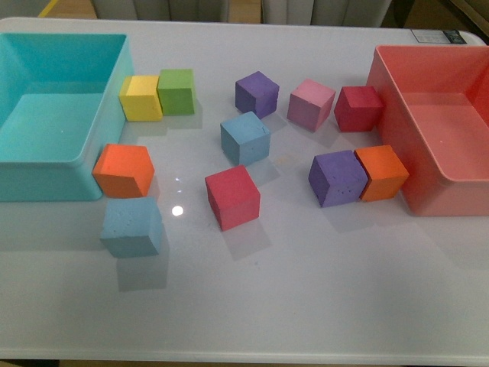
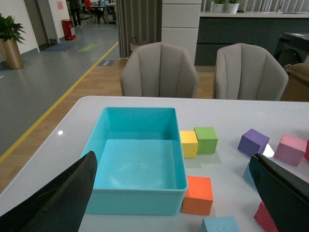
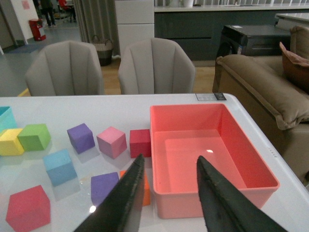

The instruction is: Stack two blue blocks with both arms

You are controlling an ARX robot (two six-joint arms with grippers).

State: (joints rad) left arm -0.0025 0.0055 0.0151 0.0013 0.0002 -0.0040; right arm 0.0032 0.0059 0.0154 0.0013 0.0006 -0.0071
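Tabletop scattered with coloured foam cubes, seen from the front camera, where neither arm is in view. One blue block (image 1: 245, 138) sits just above the frame's centre. The other blue block (image 1: 131, 226) sits at lower left, apart from the first and unstacked.

From its wrist camera, my left gripper (image 2: 172, 159) hangs above the table with its fingers spread wide and nothing between them. My right gripper (image 3: 170, 158) is also empty, with a narrower gap between its fingers.

I see three risks:

- **Lower-left block:** An orange cube (image 1: 124, 170) sits just above it in the frame, right beside the turquoise bin (image 1: 46, 180). With the fingers spread this wide, one could catch the orange cube or the bin wall on the way down.
- **Central block:** A red cube (image 1: 232, 197) lies close at its lower left and a purple cube (image 1: 257, 93) lies above it. A descent that drifts could shove either one.
- **Stacking:** These look like light foam, so a hard squeeze may twist a block. If one block is set down off-centre on the other, it could tip off.

The two arms could also clash if they both reach toward the middle.
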